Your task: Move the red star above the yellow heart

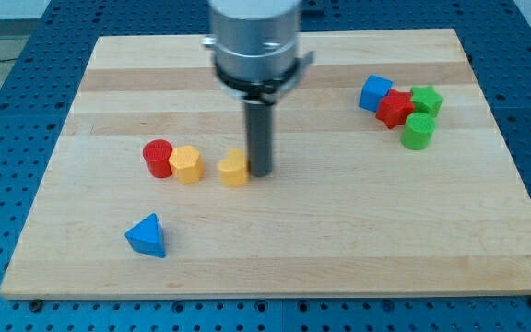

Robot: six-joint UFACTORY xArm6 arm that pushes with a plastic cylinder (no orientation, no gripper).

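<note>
The red star [395,108] lies at the view's right, touching a blue cube [374,92] on its left and a green star [426,100] on its right. Two yellow blocks lie left of centre. The right one looks like the yellow heart. The left one looks like a hexagon. My tip [259,173] rests on the board right beside the right yellow block, on its right side. It is far to the left of the red star.
A red cylinder [158,157] touches the left yellow block on its left. A green cylinder [418,131] sits just below the red star. A blue triangle [147,235] lies at the lower left. The wooden board [339,240] ends near all view edges.
</note>
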